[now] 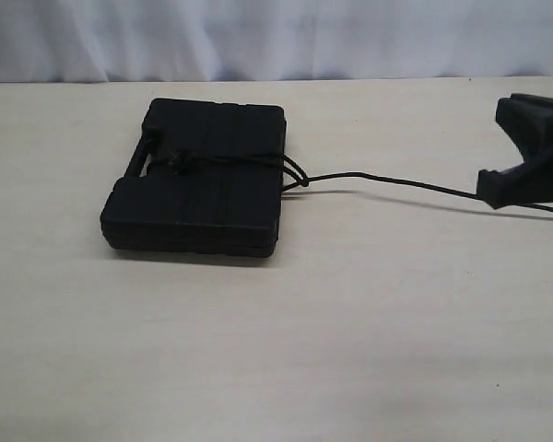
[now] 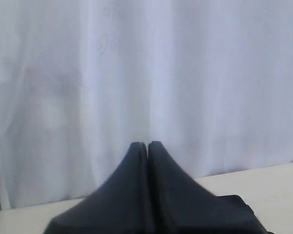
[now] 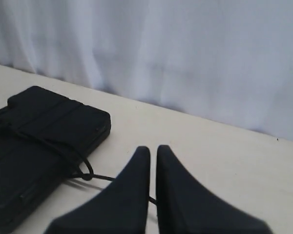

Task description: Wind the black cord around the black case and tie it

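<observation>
The black case (image 1: 194, 198) lies flat on the table, left of centre. The black cord (image 1: 387, 180) crosses its lid, loops into a knot at the case's right edge, then runs loose to the right, behind my right gripper (image 1: 487, 191). That gripper (image 3: 153, 148) is shut without holding the cord (image 3: 83, 168), which passes behind its fingers; the case (image 3: 34, 141) lies beyond them. My left gripper (image 2: 146, 144) is shut with nothing in it and faces the white curtain. It does not show in the exterior view.
The pale wooden table (image 1: 286, 341) extends around the case on all sides. A white curtain (image 1: 276, 37) hangs along the table's far edge. A short tail of cord trails past the right gripper toward the picture's right edge.
</observation>
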Robot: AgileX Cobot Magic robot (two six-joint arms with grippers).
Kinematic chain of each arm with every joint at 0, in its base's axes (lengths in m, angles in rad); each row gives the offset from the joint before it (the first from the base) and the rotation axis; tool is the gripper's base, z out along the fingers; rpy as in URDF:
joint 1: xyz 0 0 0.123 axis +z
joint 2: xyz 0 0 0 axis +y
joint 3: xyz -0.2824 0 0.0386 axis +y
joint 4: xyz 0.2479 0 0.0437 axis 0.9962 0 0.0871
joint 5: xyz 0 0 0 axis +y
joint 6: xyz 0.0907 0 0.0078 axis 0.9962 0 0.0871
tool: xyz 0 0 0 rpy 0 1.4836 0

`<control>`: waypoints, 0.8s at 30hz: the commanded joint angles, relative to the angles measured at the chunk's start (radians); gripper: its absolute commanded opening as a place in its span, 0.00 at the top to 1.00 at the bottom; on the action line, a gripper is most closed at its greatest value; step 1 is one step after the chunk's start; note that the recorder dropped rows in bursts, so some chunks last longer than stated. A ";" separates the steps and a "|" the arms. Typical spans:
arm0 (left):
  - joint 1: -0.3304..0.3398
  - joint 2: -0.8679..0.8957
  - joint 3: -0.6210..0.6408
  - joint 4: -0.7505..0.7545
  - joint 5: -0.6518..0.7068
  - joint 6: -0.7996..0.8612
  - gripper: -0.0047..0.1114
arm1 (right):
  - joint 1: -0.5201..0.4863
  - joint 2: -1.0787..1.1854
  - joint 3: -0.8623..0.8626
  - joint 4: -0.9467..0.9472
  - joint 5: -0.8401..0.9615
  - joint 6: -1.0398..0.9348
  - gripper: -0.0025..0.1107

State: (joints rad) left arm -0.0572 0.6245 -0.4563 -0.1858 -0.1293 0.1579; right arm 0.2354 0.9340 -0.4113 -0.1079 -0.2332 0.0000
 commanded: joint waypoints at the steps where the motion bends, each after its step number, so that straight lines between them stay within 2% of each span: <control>1: -0.001 0.002 0.012 -0.011 -0.018 -0.007 0.96 | 0.000 -0.005 0.078 -0.005 -0.131 -0.012 0.94; 15: -0.001 -0.008 0.030 0.012 -0.022 -0.005 0.96 | 0.000 -0.045 0.169 0.026 -0.152 -0.012 0.94; 19: -0.001 -0.088 0.119 0.017 -0.027 -0.005 0.96 | 0.000 -0.152 0.279 0.041 -0.169 -0.012 0.94; 24: -0.001 -0.236 0.299 0.017 -0.033 -0.005 0.96 | 0.000 -0.346 0.411 0.041 -0.169 -0.012 0.94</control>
State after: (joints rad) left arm -0.0572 0.4635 -0.2453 -0.1748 -0.1516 0.1579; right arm 0.2354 0.6846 -0.0463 -0.0727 -0.3906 -0.0072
